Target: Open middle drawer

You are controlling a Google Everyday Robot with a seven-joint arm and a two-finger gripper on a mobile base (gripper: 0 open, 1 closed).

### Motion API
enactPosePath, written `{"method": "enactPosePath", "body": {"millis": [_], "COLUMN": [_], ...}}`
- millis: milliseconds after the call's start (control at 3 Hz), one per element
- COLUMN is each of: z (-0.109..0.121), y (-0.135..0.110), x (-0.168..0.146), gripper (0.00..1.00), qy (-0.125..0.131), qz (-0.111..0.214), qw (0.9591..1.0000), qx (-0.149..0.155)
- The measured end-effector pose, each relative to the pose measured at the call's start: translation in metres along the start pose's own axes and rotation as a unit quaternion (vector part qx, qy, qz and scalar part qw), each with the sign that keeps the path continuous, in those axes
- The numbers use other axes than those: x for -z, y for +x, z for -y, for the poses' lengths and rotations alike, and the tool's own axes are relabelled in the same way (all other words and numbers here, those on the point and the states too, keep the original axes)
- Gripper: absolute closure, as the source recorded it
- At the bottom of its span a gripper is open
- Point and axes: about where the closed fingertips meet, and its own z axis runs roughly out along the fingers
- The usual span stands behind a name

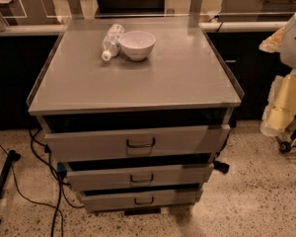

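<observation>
While a bowl [137, 44] and toppled bottle [111, 41] top the cabinet [163, 80], the gripper [275, 113] hangs well above and right of the middle drawer [180, 174]; I cannot tell its state.

You have one camera, high and close before the cabinet [163, 78], angled down at its front. Gripper shows at the right edge of the frame.
</observation>
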Motion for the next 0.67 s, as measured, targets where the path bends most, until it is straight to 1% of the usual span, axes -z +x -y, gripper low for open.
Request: {"method": "enactPosePath", "body": {"millis": [333,667], "z": [0.000,-0.015], "y": [0.000,0.004], "x": [0.000,-0.026], "gripper": [0.00,0.00], "qy": [0.000,-0.010], "qz": [0.000,0.024], "qw": [1.0000,0.9996], "qx": [0.000,0.009]}}
